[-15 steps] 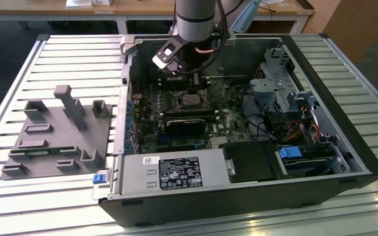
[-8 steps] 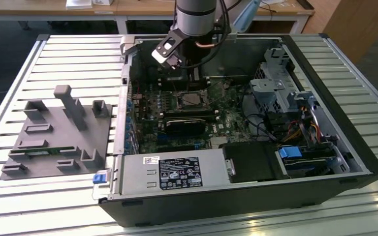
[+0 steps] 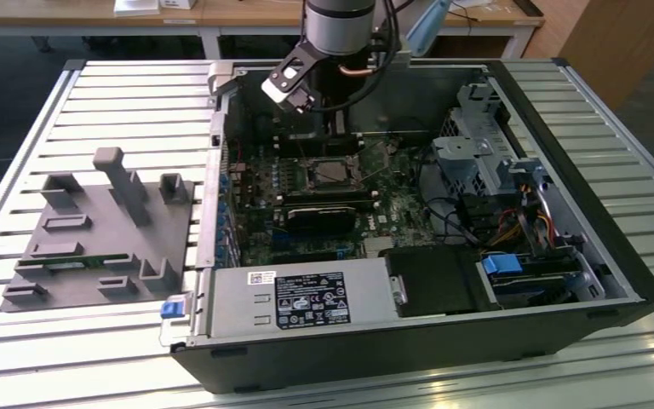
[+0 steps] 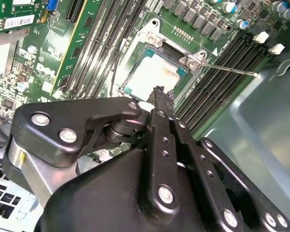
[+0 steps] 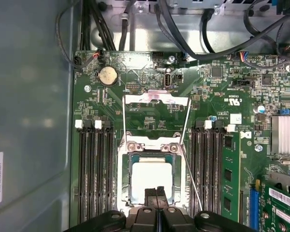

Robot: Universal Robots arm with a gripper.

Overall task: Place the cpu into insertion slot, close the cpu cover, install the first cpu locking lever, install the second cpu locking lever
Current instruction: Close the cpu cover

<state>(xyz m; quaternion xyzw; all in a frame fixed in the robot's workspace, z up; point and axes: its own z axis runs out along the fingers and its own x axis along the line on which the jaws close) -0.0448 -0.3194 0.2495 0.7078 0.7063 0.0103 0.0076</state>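
Observation:
The cpu (image 5: 151, 180) lies flat in the insertion slot (image 5: 127, 186), its silver top bright; it also shows in the second wrist view as cpu (image 4: 152, 72) and in the exterior view as cpu (image 3: 329, 174). The cpu cover (image 5: 156, 98) is swung open away from the socket, hinged at two screws. A thin locking lever (image 5: 191, 181) stands free beside the socket, and the same lever (image 4: 232, 70) sticks out over the memory slots. My gripper (image 5: 156, 194) hovers at the socket's edge, shut with nothing in it; gripper (image 4: 163, 95) tips are over the cpu's edge.
The open computer case (image 3: 599, 256) sits on a slatted table. Black memory slots (image 5: 94, 174) flank the socket. Cables (image 5: 208, 29) cross the far end of the board. A power supply (image 3: 304, 298), a drive cage (image 3: 475, 162) and a grey fixture plate (image 3: 100, 230) lie around.

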